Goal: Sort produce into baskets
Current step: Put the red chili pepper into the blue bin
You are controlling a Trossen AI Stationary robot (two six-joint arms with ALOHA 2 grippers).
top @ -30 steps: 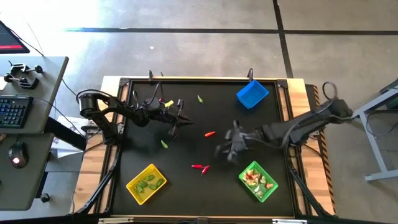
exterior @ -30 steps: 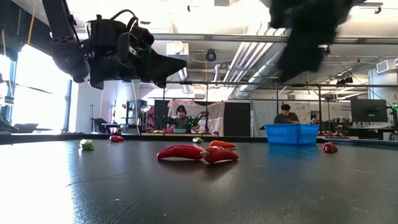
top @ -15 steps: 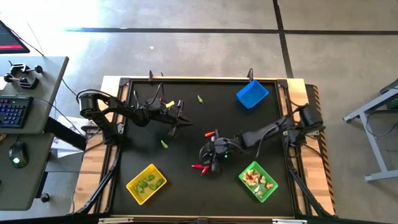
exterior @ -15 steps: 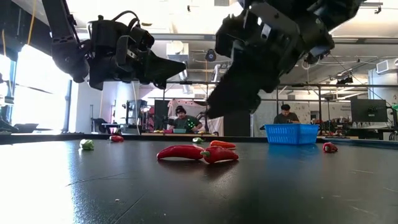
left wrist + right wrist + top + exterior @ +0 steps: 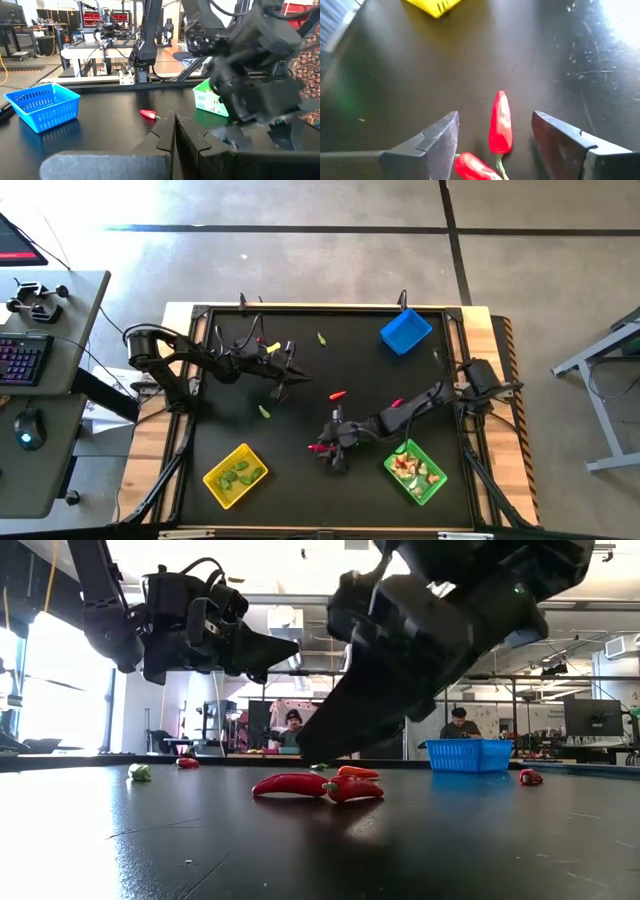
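Note:
Two thin red chilis (image 5: pixel 320 447) lie together on the black table mat, also in the low view (image 5: pixel 290 784). My right gripper (image 5: pixel 335 448) is open and low over them. In the right wrist view its fingers (image 5: pixel 440 142) stand on either side of one chili (image 5: pixel 500 122), and the second chili (image 5: pixel 475 167) lies nearer the wrist. My left gripper (image 5: pixel 286 376) is shut and empty, held above the table's far left part (image 5: pixel 270 648). The yellow basket (image 5: pixel 235 473) holds green pods. The green basket (image 5: pixel 415 470) holds whitish-pink bulbs. The blue basket (image 5: pixel 405 332) stands at the far right.
Another red chili (image 5: pixel 338 394) lies mid-table. Green pods lie loose on the table (image 5: pixel 264 411) and near the far edge (image 5: pixel 321 338). A red piece (image 5: pixel 147 114) shows in the left wrist view. People sit in the room beyond the table (image 5: pixel 460 723).
My right gripper has gone toward the table's left and near edges and come down over the pair of red chilis, staying open. The chilis have not moved.

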